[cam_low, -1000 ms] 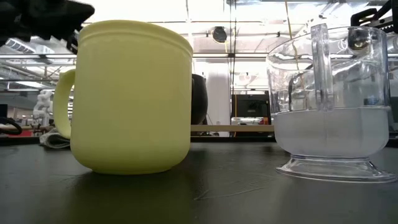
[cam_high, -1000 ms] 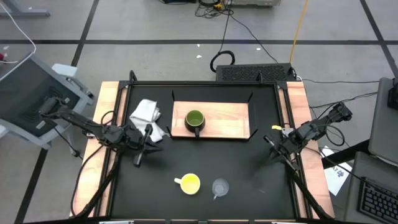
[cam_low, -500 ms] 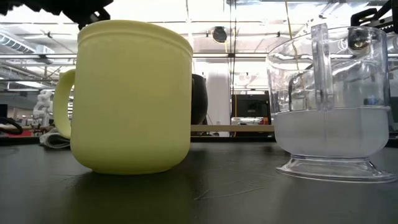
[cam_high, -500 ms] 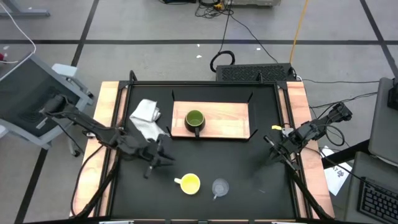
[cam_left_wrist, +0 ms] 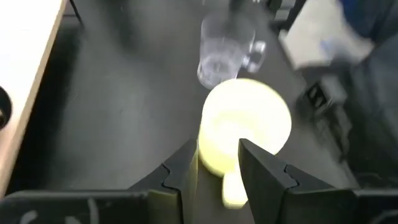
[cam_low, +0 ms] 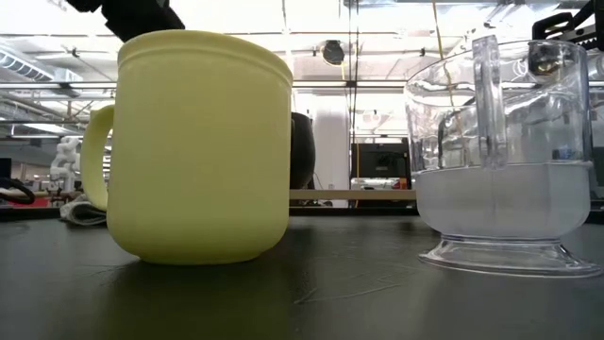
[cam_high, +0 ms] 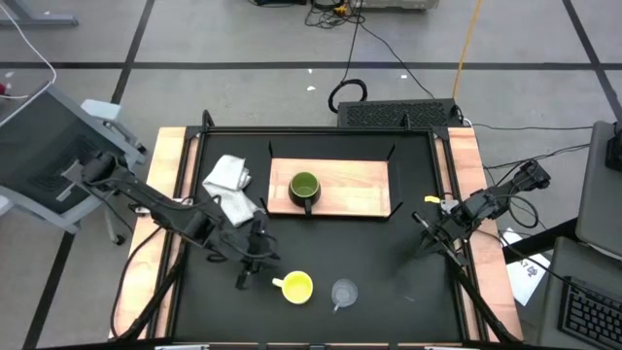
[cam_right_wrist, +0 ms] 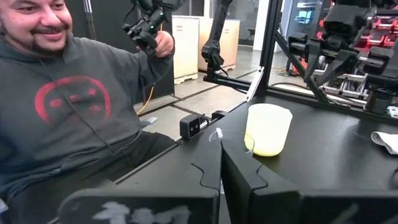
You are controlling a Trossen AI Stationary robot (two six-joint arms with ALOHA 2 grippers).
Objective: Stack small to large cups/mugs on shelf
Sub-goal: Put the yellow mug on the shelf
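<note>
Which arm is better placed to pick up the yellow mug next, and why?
The left. Its gripper is open right beside the yellow mug, with the handle lined up between its fingers in the wrist view. The right gripper waits near the table's right edge.

A crumpled white cloth (cam_high: 230, 181) lay near the table's far left corner; a seated person (cam_right_wrist: 62, 106) watched from beside the table.

Matt yellow mug (cam_low: 198, 146), clear glossy glass cup (cam_low: 500, 156), wood shelf (cam_high: 340, 185).
</note>
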